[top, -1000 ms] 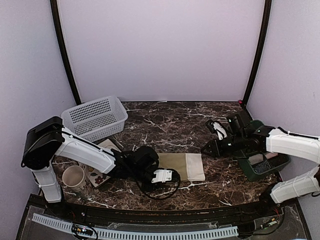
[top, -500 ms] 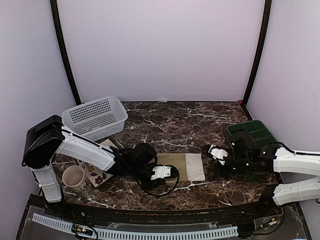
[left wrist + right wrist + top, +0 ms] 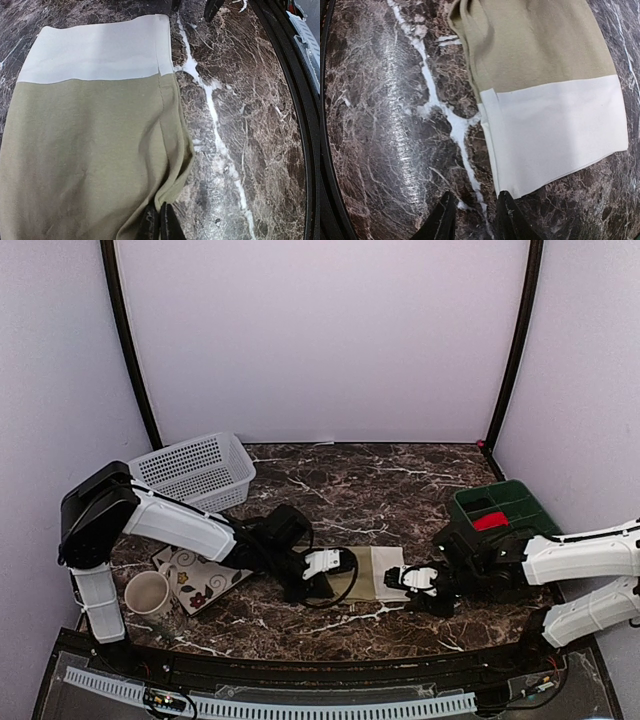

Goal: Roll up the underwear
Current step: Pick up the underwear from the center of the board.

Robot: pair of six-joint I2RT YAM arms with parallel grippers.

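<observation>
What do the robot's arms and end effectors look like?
The left arm and right arm have white shells with black joints. A black cable loops at the left wrist. The left end effector and right end effector have slim black fingers.

White basket back-left; mug beside floral-print plate; green bin holds red roll.

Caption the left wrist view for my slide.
Left hand pinching an edge of olive underwear, cream waistband farthest, on a marble table.
</observation>
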